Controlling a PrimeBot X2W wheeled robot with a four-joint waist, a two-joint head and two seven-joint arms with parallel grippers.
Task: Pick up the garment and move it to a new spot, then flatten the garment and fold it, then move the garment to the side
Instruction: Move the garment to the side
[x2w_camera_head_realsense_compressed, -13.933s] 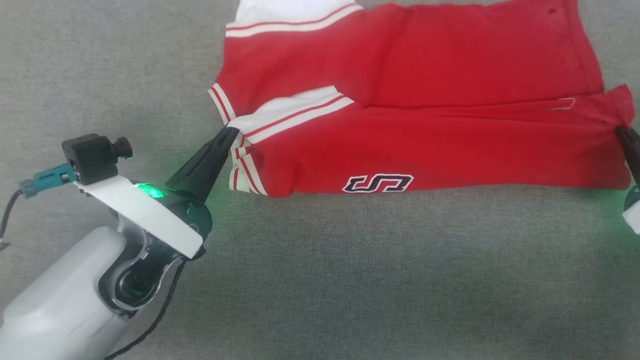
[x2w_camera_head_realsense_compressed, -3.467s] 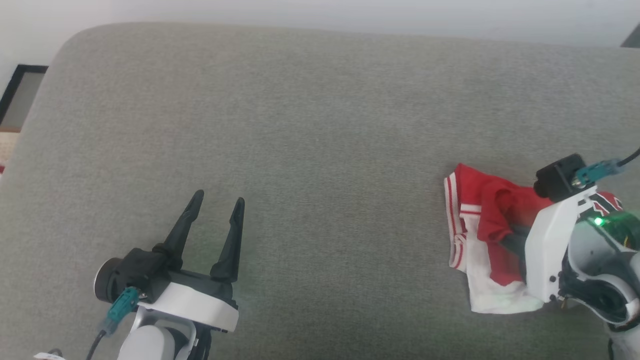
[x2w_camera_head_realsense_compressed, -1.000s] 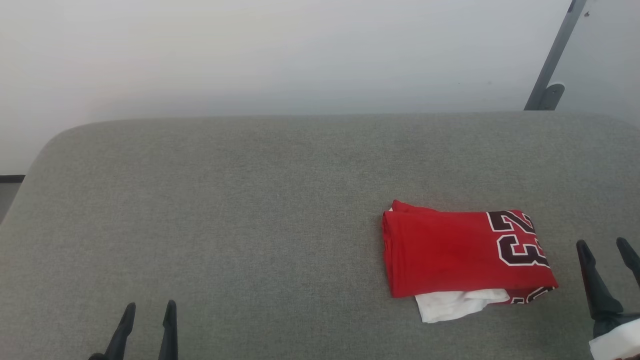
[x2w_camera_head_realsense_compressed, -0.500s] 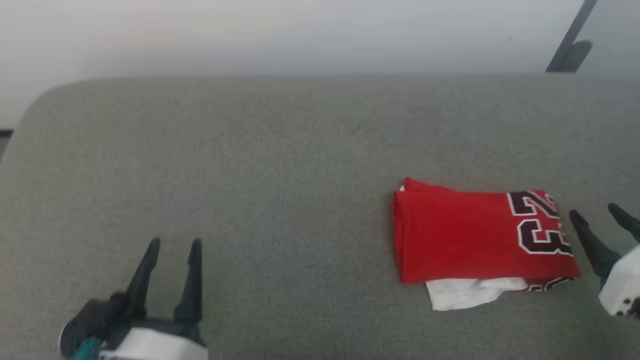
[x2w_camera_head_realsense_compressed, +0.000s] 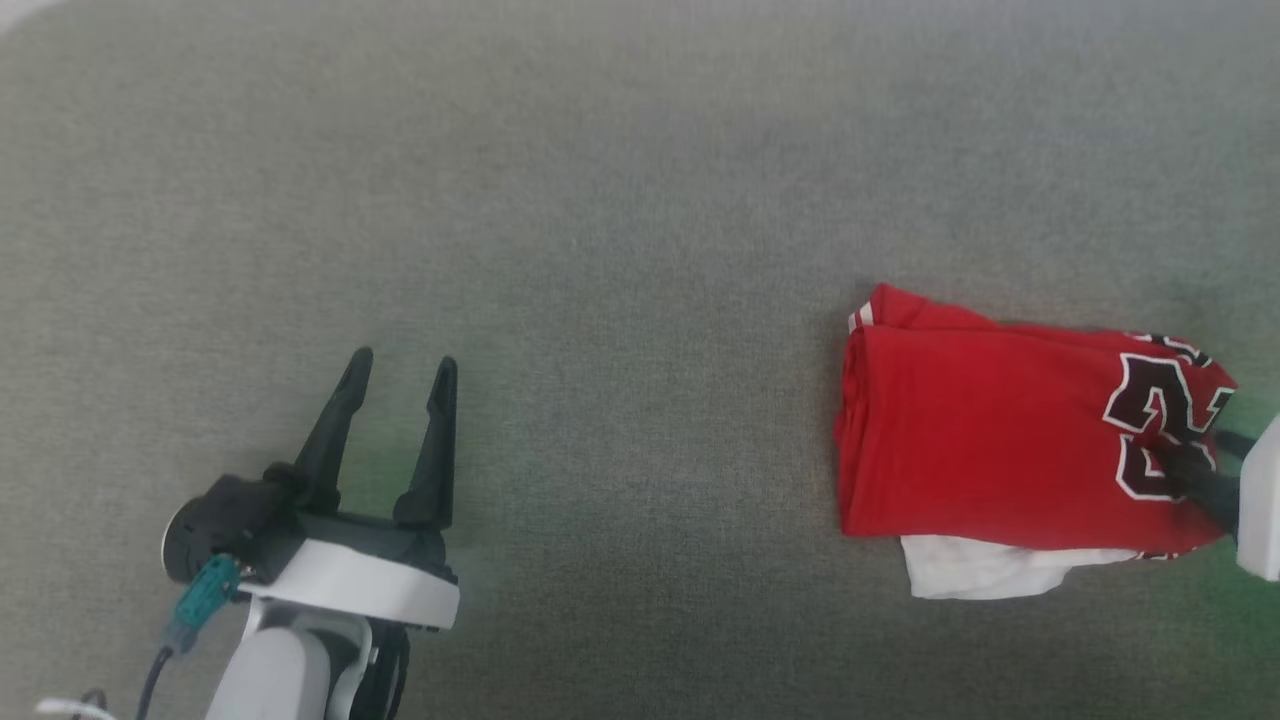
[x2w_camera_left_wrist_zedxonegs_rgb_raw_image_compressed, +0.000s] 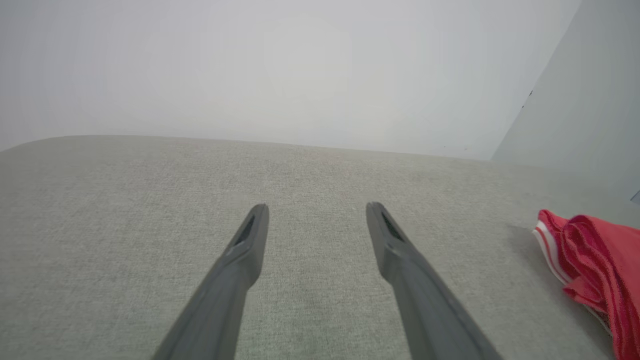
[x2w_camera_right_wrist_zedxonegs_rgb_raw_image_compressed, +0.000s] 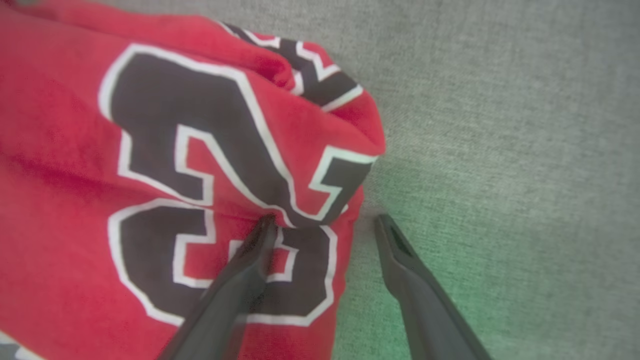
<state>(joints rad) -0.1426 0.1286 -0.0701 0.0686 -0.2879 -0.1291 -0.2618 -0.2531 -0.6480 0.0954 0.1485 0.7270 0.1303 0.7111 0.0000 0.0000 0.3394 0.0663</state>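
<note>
The garment (x2w_camera_head_realsense_compressed: 980, 450) lies folded on the grey cushion at the right: red, with a black number 23 outlined in white at its right end and white fabric sticking out underneath. My right gripper (x2w_camera_head_realsense_compressed: 1190, 445) is open at that right end. In the right wrist view the right gripper (x2w_camera_right_wrist_zedxonegs_rgb_raw_image_compressed: 325, 221) straddles the edge of the garment (x2w_camera_right_wrist_zedxonegs_rgb_raw_image_compressed: 100, 150), one finger on the number, the other over bare cushion. My left gripper (x2w_camera_head_realsense_compressed: 400, 365) stands open far to the left with nothing between its fingers. In the left wrist view the left gripper (x2w_camera_left_wrist_zedxonegs_rgb_raw_image_compressed: 316, 207) is over bare cushion, and the garment (x2w_camera_left_wrist_zedxonegs_rgb_raw_image_compressed: 590, 260) shows at the right.
The grey fabric cushion (x2w_camera_head_realsense_compressed: 620, 250) stretches wide between the two arms. A pale wall (x2w_camera_left_wrist_zedxonegs_rgb_raw_image_compressed: 300, 70) rises behind its far edge.
The head camera has tilted down, so the wall has left its view. My right gripper has moved in onto the garment's numbered end. Both grippers stay open.
</note>
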